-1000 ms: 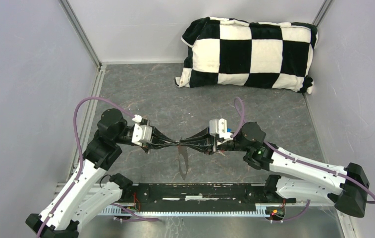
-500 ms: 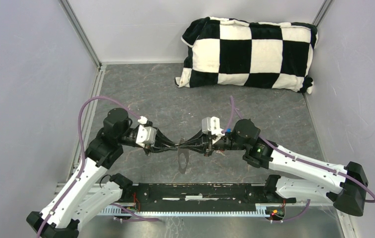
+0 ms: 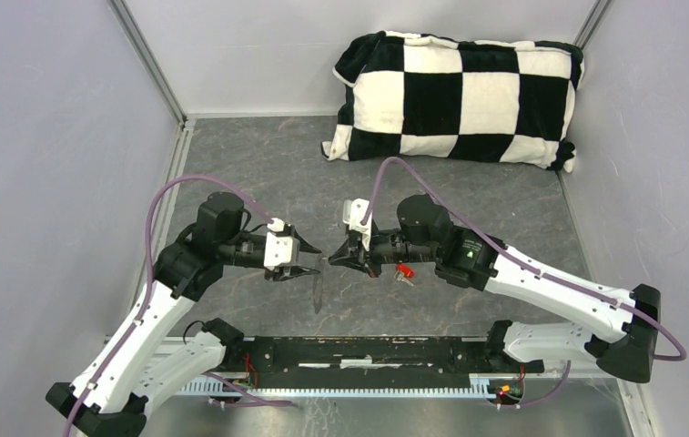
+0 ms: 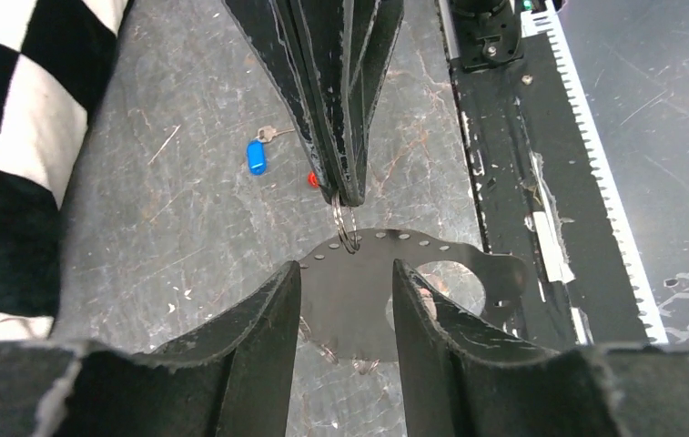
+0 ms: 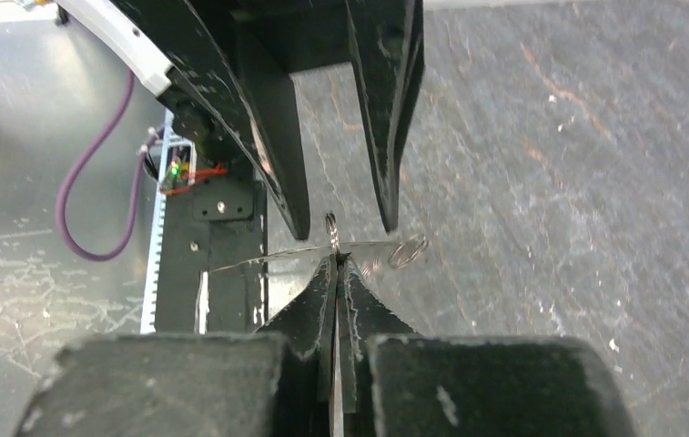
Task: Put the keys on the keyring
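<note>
Keyring, held above the table between your two grippers.
Your right gripper pinches its small top ring; your left gripper stands spread either side. Blue key and red key lie on the table.

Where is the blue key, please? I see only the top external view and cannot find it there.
Observer: In the left wrist view the blue key lies on the table, beyond the right pincer.
Operator: What does that pincer grip?
Observer: It is shut on a small wire ring at the keyring's holed edge.
Operator: And the other arm?
Observer: The left pincer stands open, one finger on each side of that ring.
</note>
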Robot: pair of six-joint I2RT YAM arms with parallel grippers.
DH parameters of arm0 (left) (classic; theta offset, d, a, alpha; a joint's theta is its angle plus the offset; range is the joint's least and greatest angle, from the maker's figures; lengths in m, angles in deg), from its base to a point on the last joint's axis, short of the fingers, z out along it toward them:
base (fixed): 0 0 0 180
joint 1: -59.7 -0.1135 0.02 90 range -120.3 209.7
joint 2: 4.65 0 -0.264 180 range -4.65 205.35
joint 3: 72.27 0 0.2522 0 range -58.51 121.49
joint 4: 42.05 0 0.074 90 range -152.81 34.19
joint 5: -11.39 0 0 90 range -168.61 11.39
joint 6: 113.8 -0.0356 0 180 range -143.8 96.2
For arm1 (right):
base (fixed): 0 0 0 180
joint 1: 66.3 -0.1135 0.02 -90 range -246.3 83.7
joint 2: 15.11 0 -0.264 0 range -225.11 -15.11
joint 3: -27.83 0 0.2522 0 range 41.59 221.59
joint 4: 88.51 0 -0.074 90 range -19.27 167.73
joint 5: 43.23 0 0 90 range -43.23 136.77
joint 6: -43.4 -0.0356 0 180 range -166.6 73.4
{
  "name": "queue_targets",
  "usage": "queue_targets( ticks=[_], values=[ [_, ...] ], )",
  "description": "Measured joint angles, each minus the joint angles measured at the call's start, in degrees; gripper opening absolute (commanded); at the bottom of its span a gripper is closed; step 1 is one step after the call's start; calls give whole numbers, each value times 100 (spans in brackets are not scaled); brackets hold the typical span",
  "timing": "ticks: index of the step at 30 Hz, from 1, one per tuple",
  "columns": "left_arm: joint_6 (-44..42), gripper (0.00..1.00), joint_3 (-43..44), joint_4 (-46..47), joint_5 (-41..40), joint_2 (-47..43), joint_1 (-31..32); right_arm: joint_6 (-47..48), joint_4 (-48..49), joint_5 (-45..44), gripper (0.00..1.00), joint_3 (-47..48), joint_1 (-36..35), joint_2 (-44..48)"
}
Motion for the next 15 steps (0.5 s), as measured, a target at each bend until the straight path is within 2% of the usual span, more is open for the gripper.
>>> queue_targets(
  ticks=[5,15],
  values=[
    [-363,46,116,-330,-170,-9,0,225,-866,-291,0,319,-66,-219],
    [-533,36,173,-544,101,640,7,431,-1615,-592,1,822,-334,-693]
  ],
)
